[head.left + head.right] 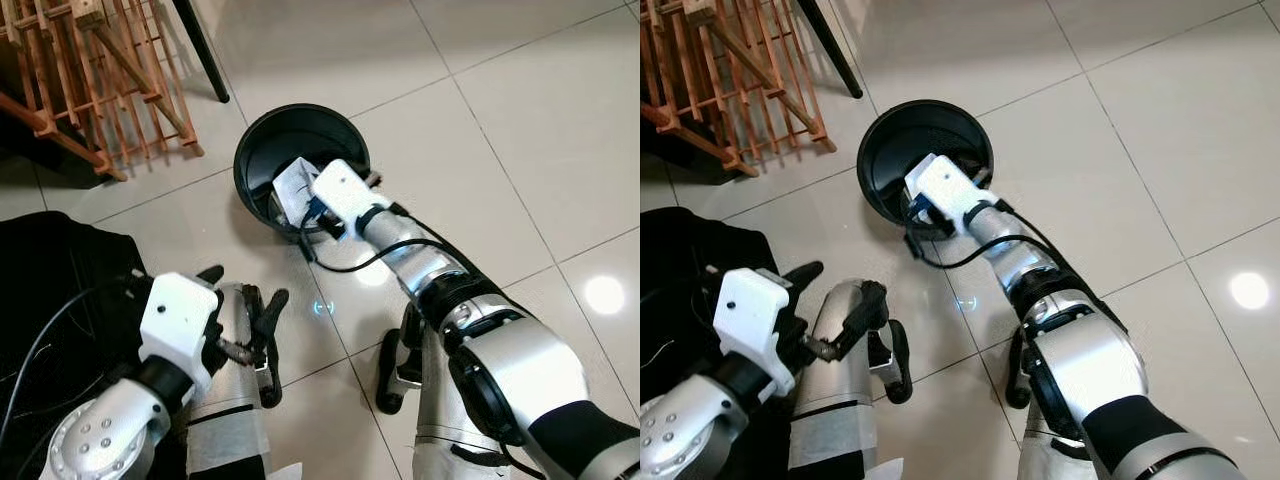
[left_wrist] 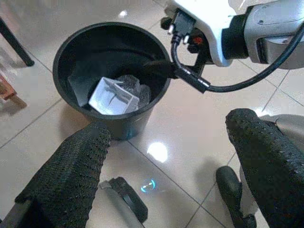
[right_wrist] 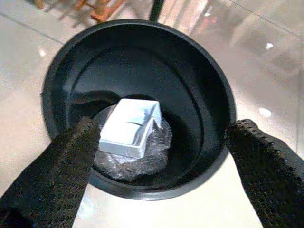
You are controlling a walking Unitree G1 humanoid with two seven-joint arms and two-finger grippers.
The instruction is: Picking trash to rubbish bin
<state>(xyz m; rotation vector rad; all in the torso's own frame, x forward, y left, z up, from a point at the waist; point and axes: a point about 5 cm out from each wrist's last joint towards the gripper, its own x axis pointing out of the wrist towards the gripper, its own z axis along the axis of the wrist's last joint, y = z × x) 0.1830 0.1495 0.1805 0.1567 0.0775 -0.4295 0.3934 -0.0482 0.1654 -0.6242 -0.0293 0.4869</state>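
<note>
A round black rubbish bin [image 1: 262, 137] stands on the tiled floor ahead of me. Inside it a small white carton [image 3: 127, 126] lies on crumpled clear plastic [image 3: 135, 164]; the carton [image 2: 112, 97] also appears in the left wrist view. My right gripper [image 3: 164, 133] hangs open just above the bin's near rim, its fingers spread wide with nothing between them. My left gripper [image 2: 168, 126] is held low by my body, short of the bin, also open and empty.
A wooden rack [image 1: 100, 80] stands at the far left beyond the bin, with a black pole leg [image 1: 205, 50] beside it. A black bag [image 1: 50, 270] lies on the floor to my left. A black cable [image 1: 370, 262] loops off my right wrist. Bare tiles stretch to the right.
</note>
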